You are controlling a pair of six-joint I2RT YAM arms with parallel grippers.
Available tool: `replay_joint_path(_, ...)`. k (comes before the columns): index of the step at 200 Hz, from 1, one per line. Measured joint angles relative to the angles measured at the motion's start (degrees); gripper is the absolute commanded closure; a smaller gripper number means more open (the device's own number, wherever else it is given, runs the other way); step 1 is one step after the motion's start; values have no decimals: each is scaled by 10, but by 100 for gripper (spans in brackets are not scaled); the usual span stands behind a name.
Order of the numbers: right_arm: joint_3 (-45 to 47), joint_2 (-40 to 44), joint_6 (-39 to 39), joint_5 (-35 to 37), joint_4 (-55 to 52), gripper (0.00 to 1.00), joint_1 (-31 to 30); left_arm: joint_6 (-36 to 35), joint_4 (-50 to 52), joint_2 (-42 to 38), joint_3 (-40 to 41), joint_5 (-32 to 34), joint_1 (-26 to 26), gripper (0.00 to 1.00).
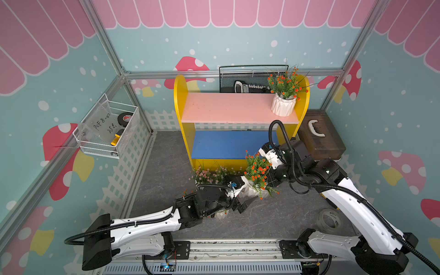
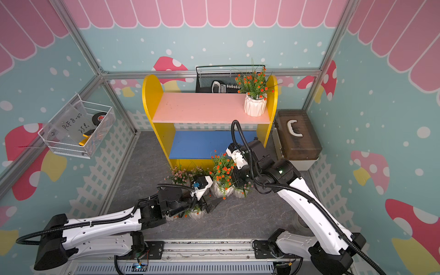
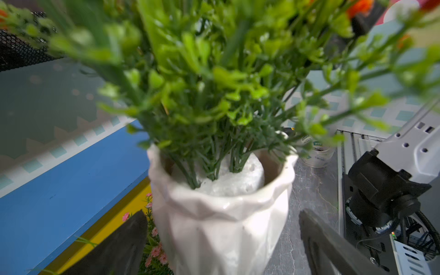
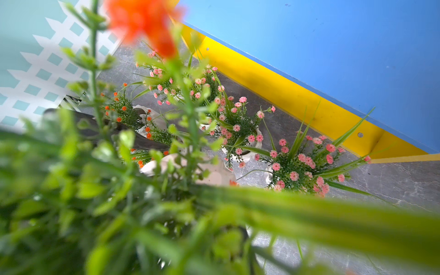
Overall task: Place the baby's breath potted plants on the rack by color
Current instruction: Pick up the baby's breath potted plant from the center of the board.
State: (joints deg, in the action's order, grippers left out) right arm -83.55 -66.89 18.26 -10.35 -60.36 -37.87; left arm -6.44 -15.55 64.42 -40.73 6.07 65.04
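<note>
Pink-flowered plants stand on the table by the rack's front edge. The left gripper gapes wide, its fingers either side of an orange-flowered plant's pot, not touching. The right gripper is closed; leaves hide what it holds. Another orange plant stands at the pink shelf's right end.
</note>
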Motion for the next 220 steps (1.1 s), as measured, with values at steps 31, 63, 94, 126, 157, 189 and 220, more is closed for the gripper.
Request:
replay_joint_path(31,0,0,0,-8,2,98,0,0,-7,27,-17,8,0,2)
replay_joint_path(63,0,0,0,-14,4,98,0,0,-12,42,-29,15,0,2)
replay_joint_path(94,0,0,0,-18,7,98,0,0,-13,55,-37,19,2,3)
replay_joint_path(126,0,0,0,-19,8,97,1,-1,-14,59,-40,23,2,11)
replay_joint_path(157,0,0,1,-21,8,91,3,-4,-13,59,-40,23,3,23)
replay_joint_path(189,2,1,2,-21,12,84,4,-2,-11,59,-42,26,3,28)
replay_joint_path(220,2,18,3,-21,30,77,8,-2,2,59,-42,34,3,29)
